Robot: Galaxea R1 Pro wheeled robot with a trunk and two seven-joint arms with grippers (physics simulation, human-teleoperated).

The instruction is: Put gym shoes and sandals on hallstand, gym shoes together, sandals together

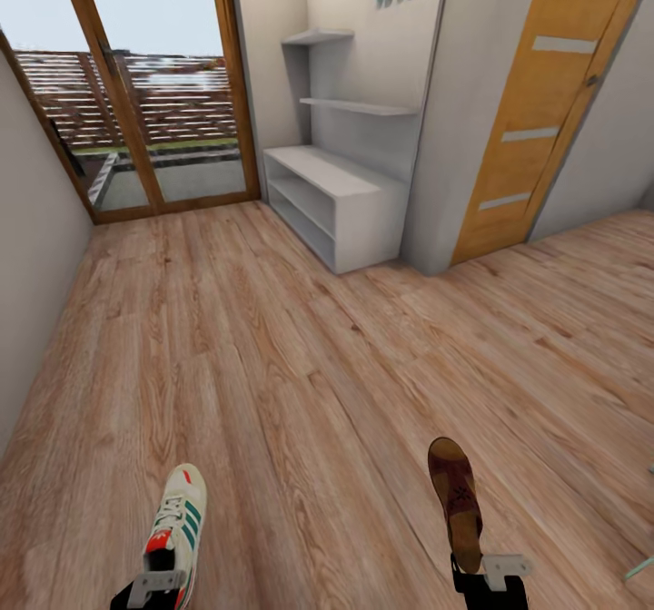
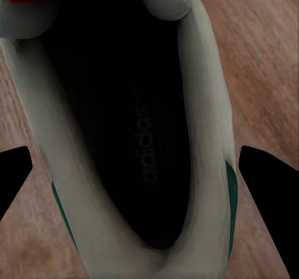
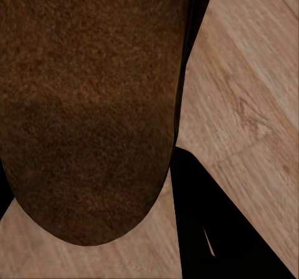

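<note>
One gym shoe (image 1: 179, 510), white with green stripes and a red tongue, hangs low at the near left with my left gripper (image 1: 156, 583) shut on its heel end. The left wrist view looks into the gym shoe (image 2: 205, 104), with a black finger (image 2: 268, 179) on either side of it. At the near right, one brown sandal (image 1: 457, 492) points away from me, and my right gripper (image 1: 490, 574) is shut on its heel. The sandal's footbed (image 3: 87, 104) shows beside a finger (image 3: 212, 223). The grey hallstand (image 1: 363, 206) stands ahead against the wall, its tiers and shelves bare.
Wood-plank corridor floor (image 1: 300, 365) stretches from me to the hallstand. A glass patio door (image 1: 154, 93) closes the far end, and a grey wall (image 1: 36, 256) runs along the left. A wooden door (image 1: 545, 111) stands right of the hallstand, past a wall corner.
</note>
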